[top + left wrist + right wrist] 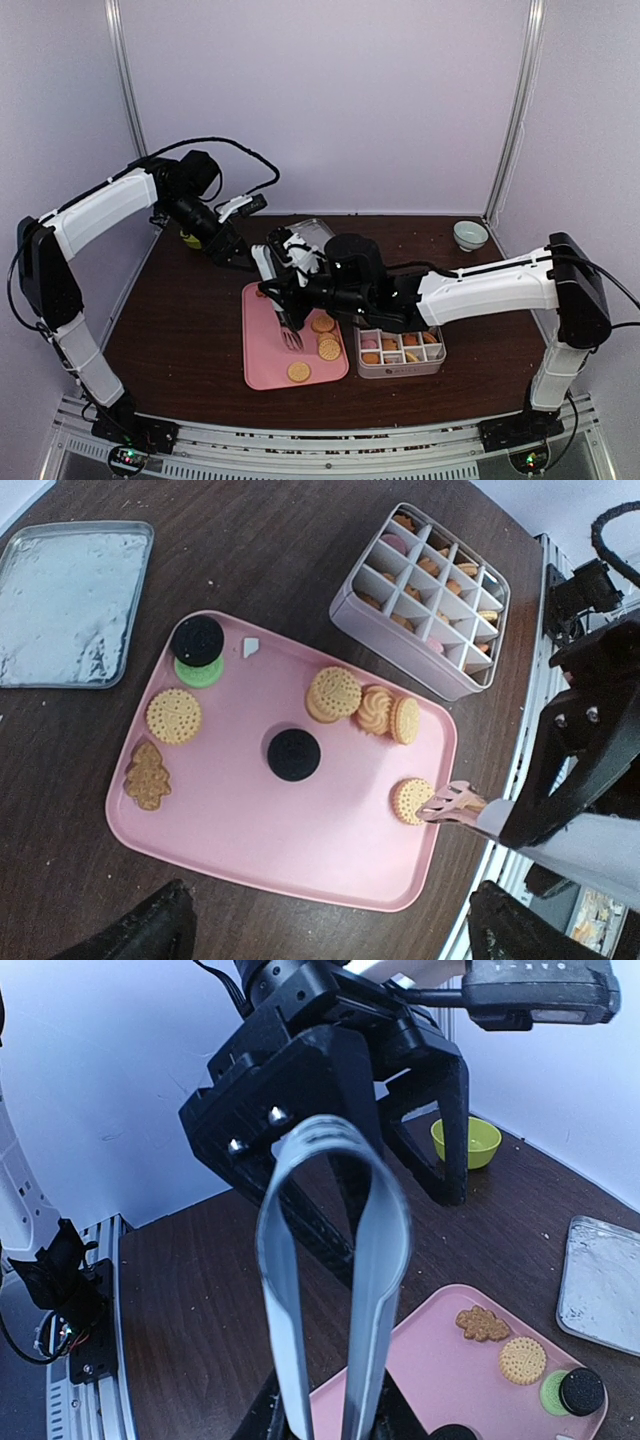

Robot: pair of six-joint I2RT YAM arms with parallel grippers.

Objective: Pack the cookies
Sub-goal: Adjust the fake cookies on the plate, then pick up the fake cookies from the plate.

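Several cookies lie on a pink tray (220, 820): a round golden one (174, 716), a brown tree-shaped one (148, 775), black rounds (293, 754) and a cluster (376, 708). More fill the divided box (420, 600). My right gripper (290, 298) (330, 1422) is shut on metal tongs (335, 1280). The tongs' tips (455, 802) are at the edge of a golden cookie (408, 800) near the tray's front edge; I cannot tell whether they touch it. My left gripper (235, 248) (328, 925) hangs open high over the tray, holding nothing.
A flat metal lid (65, 605) lies on the table behind the tray. A green bowl (466, 1142) stands at the back left, a small pale bowl (470, 235) at the back right. The box (400, 352) stands just right of the tray.
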